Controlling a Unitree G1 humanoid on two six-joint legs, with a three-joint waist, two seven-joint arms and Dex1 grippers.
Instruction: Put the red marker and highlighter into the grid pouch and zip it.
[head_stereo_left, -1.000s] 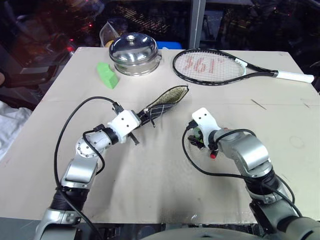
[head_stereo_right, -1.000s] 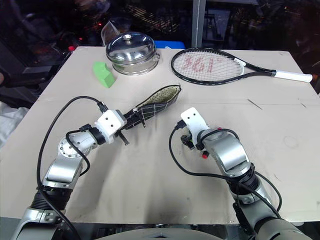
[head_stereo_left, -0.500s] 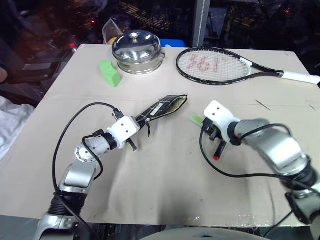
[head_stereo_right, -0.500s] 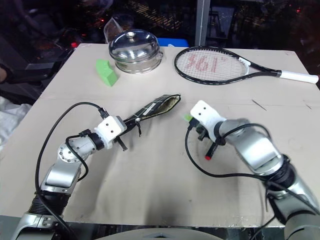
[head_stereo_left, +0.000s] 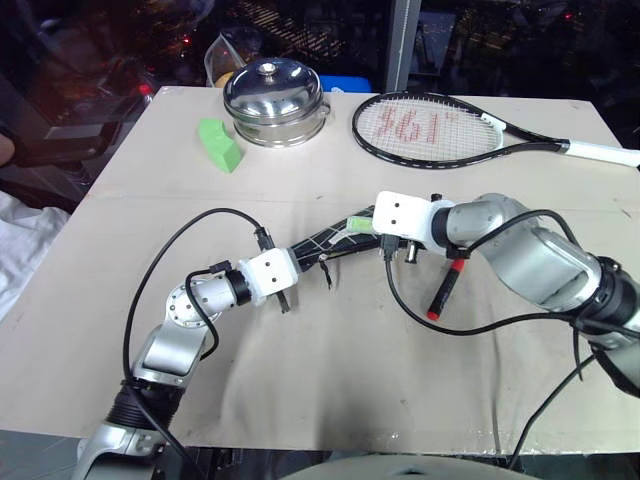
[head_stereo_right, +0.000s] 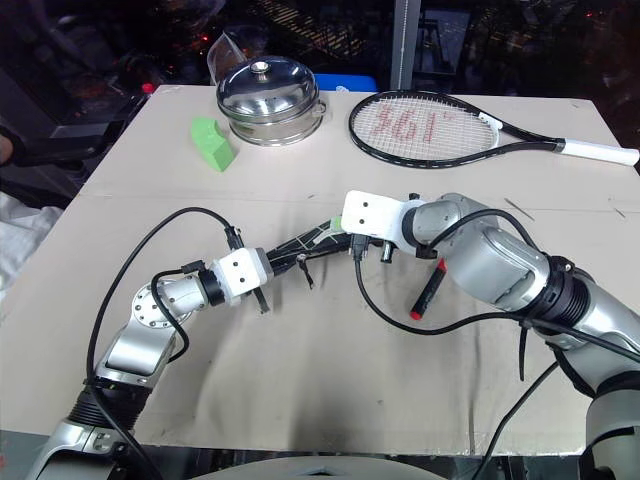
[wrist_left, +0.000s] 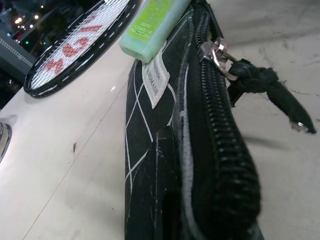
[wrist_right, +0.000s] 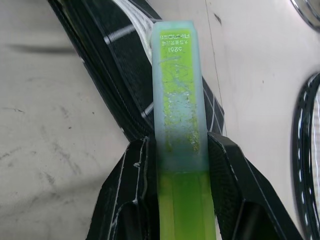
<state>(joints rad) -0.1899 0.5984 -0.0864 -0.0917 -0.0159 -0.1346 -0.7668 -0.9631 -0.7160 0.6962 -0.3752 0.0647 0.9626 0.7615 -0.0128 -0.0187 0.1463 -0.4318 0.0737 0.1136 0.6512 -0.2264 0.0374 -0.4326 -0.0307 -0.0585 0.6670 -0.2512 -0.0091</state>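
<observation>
A: Well, what is shown in the left eye view?

B: At mid-frame the flat black fabric pouch with white grid lines (head_stereo_left: 328, 238) is gripped at its near end by the left gripper (head_stereo_left: 296, 262), whose fingers are closed on it. The short lime-green highlighter with a paler cap (head_stereo_left: 357, 224) is clamped in the right gripper (head_stereo_left: 374, 226) and is held at the pouch's far, open end. The slim black marker with a red cap (head_stereo_left: 443, 290) is left lying on the beige tabletop (head_stereo_left: 300, 380), right of centre.

A: And the left wrist view?

B: The highlighter's pale cap is seen in the upper middle, just above the pouch's white label (wrist_left: 155, 77), beside the zipper pull (wrist_left: 216, 54).

A: The right wrist view?

B: The highlighter is pinched between both black fingers (wrist_right: 131, 175) at lower centre, its cap lying over the pouch.

A: Which step is judged to be in hand?

B: Insertion of the highlighter. Next, its tip must be steered into the mouth and released; the marker and zipping remain.
</observation>
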